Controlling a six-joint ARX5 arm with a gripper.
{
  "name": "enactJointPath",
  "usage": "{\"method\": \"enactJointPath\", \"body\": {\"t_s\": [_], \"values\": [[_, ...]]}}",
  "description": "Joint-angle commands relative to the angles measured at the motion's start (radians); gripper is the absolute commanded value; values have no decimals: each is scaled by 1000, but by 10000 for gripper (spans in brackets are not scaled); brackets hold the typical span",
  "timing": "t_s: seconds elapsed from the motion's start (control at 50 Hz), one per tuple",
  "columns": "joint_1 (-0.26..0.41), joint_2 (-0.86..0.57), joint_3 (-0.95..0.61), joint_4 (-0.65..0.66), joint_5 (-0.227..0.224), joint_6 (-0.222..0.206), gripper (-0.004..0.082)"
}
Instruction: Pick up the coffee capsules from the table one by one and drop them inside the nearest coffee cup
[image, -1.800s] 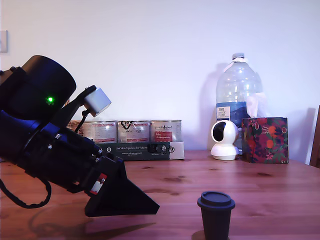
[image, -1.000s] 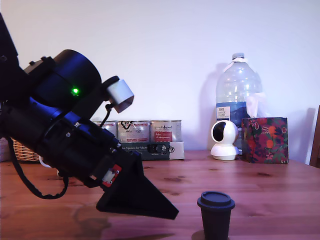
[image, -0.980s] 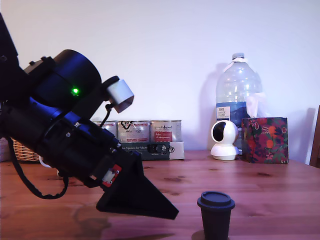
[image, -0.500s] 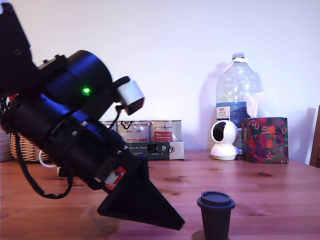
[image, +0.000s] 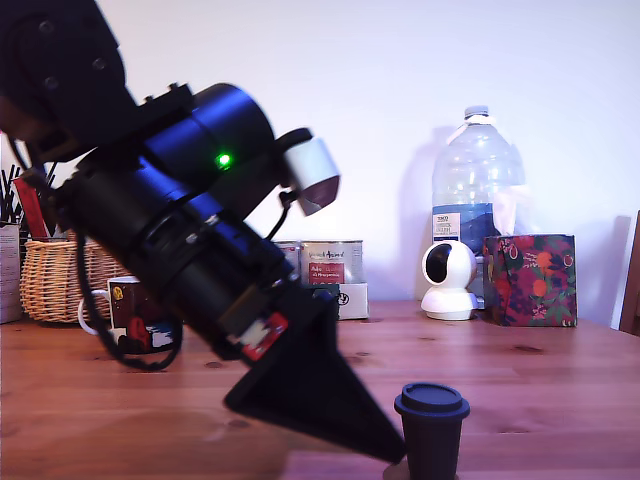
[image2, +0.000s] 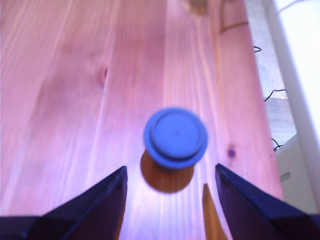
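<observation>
One coffee capsule (image: 432, 430) stands rim-up near the table's front edge; it looks dark in the exterior view and blue (image2: 175, 136) in the wrist view. My gripper (image: 392, 450) slopes down from the exterior view's left, its tip just short of the capsule. In the wrist view the gripper (image2: 169, 171) is open, and the capsule sits centred just beyond the two dark fingertips (image2: 112, 187), untouched. The coffee cup (image: 140, 318), dark with a white handle and a printed picture, stands far back at the exterior view's left, partly behind the arm.
A wicker basket (image: 55, 280) stands beside the cup. Silver tins (image: 332, 262) on a dark box, a white camera (image: 448, 280), a water bottle (image: 478, 190) and a patterned box (image: 530, 280) line the back. The table edge (image2: 255, 90) runs close beside the capsule.
The arm has swung to the exterior view's right and tipped its fingers down until they are just short of the capsule. The cup and basket, mostly hidden before, now show behind it.
</observation>
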Motion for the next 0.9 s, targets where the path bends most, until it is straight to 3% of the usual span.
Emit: {"method": "enactJointPath", "body": {"t_s": [0.0,0.2,0.88], "values": [[-13,-15,13,-9,-13,12,501],[-34,-15,47,-36,-40,13,501],[-58,12,121,-118,-53,18,498]]}}
